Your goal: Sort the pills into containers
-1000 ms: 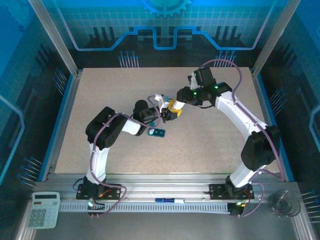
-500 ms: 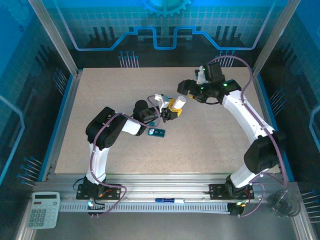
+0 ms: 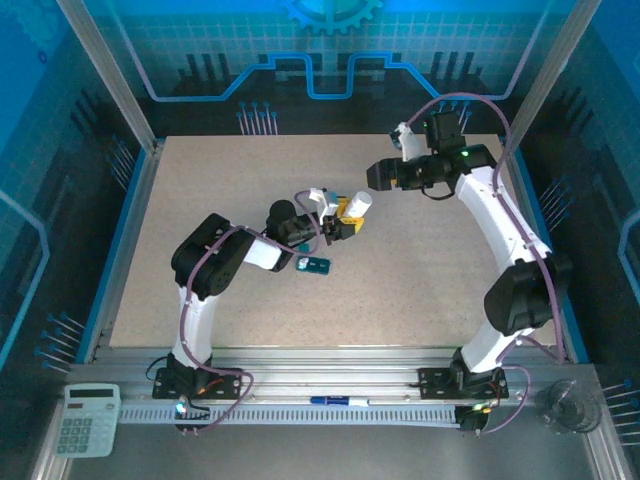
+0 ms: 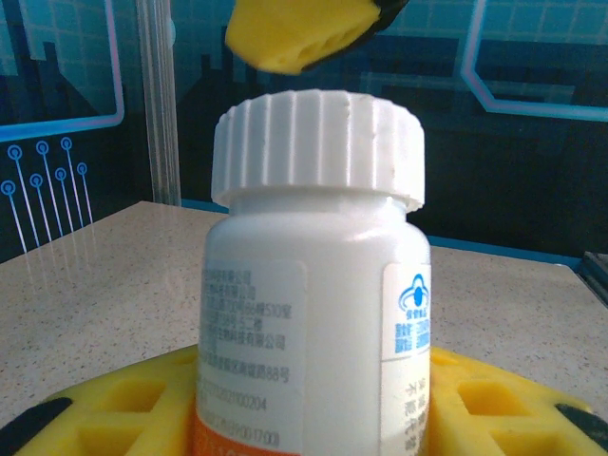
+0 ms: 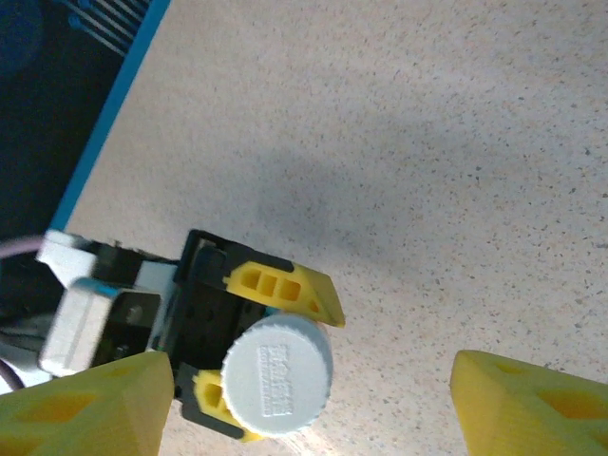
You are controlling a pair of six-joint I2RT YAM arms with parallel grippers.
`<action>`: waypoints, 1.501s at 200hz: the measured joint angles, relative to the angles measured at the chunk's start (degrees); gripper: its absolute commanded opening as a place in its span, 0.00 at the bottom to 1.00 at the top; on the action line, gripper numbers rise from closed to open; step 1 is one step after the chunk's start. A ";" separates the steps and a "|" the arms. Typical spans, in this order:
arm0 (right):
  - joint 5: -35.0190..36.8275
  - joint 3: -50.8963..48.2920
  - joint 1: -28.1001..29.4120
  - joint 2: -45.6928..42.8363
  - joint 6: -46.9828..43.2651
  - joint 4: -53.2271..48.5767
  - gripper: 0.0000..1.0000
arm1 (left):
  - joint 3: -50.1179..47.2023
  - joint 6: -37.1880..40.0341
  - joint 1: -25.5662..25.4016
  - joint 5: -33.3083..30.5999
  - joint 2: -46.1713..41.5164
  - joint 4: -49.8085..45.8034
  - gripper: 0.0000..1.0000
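Observation:
A white pill bottle (image 3: 353,207) with a ribbed white cap (image 4: 318,147) is held upright in the air, well above the middle of the table, cap on. My left gripper (image 3: 343,222) is shut on the bottle's body (image 4: 313,313), with a yellow finger (image 4: 114,413) on either side. My right gripper (image 3: 374,176) hangs open up and to the right of the bottle, apart from it. From its wrist view I look down on the cap (image 5: 277,373) between its spread yellow fingertips (image 5: 90,404). The teal containers box (image 3: 313,265) lies on the table just below the left gripper. The pills are hidden.
The speckled table (image 3: 420,280) has blue side edges and a glass back wall. A calculator (image 3: 88,420), a pen (image 3: 335,402) and a clear cup (image 3: 567,405) sit off the table along the front rail.
My right gripper was closed at the bottle's cap; it has opened, let go and drawn back up and right. The left gripper and bottle have not moved.

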 measured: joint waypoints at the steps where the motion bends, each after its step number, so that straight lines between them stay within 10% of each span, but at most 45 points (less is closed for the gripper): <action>1: 0.00 0.04 0.02 0.07 -0.11 -0.07 0.78 | 0.00 -0.02 0.00 0.00 0.00 0.00 0.00; 300: -0.57 0.74 4.94 5.55 -4.50 -3.37 0.40 | 0.42 -0.02 0.00 0.00 0.00 -0.35 0.00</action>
